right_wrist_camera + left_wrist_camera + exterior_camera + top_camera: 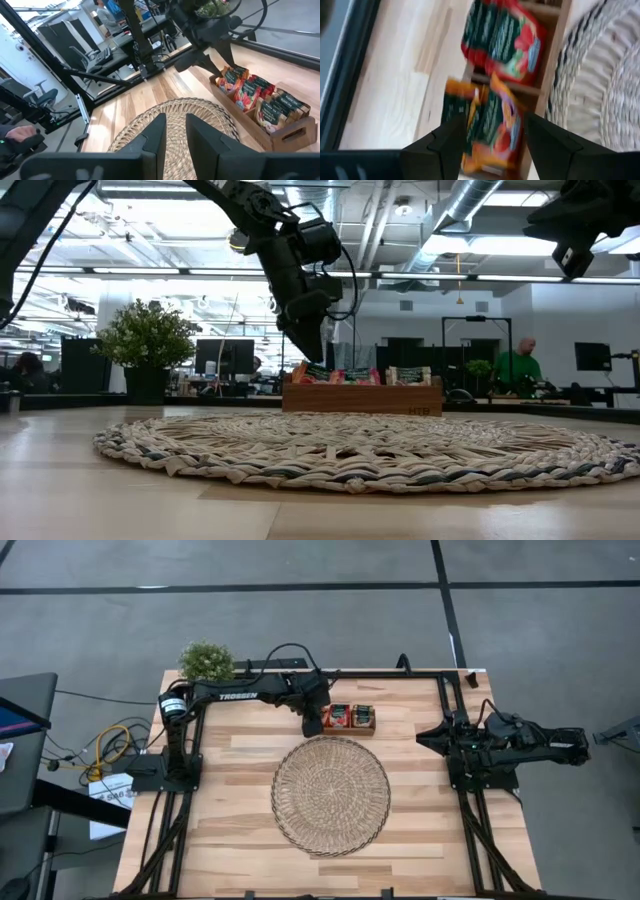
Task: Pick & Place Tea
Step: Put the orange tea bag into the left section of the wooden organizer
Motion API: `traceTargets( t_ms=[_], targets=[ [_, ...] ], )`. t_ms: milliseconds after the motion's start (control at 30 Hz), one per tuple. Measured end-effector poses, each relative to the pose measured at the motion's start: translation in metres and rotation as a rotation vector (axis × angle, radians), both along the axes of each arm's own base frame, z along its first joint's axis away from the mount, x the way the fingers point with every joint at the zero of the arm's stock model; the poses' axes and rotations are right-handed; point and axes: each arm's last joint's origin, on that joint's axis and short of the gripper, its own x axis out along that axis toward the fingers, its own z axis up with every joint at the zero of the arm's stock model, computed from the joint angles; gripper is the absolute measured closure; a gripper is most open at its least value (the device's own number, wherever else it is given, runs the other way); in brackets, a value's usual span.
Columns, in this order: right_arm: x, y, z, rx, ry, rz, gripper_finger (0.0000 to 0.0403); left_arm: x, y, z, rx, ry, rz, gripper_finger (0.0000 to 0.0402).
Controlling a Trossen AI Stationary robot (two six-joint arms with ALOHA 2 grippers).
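Reaching for tea: left-arm pick step in hand, no sachet lifted yet by the look of it.
Tea sachets (492, 125): standing on edge, packed in the compartments of the wooden tray (351, 727); orange-and-green packets in the end nearest the left gripper, redder ones (505, 40) in the next compartment.
Tray position: at the far side of the table (240, 750), just beyond the round woven mat (331, 796), close to its rim; touching or not, cannot tell.
Left gripper (492, 135): poised over the tray's left end, fingers (447, 145) spread apart on either side of the orange packets, nothing clamped.
Right gripper (175, 131): parked at the right edge of the table, well apart from the tray, fingers nearly together with a narrow gap, holding nothing.
Mat: bare, no sachet on it.
Potted plant (206, 661): at the far left corner, clear of the work.
Next move, as a judgement: lowering straight down so the fingers bracket a single sachet, closing, lifting clear of the tray wall, then carrying toward the mat.
Care needed: tight packing, so risk of pinching two packets at once or dragging a neighbour out.
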Motion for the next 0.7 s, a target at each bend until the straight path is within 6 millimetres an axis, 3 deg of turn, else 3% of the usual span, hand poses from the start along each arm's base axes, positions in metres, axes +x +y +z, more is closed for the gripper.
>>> traceTargets(
  t_ms=[367,700],
  targets=[
    [0.0000,0.0000,0.0000,0.000,0.000,0.000,0.0338,-0.0050,0.0007,-0.0047,0.002,0.068,0.035,0.0211],
    [0.0000,0.0000,-0.0001,0.000,0.001,0.000,0.0338,0.0016,0.0041,0.0033,0.061,-0.025,0.052,0.0211]
  ],
)
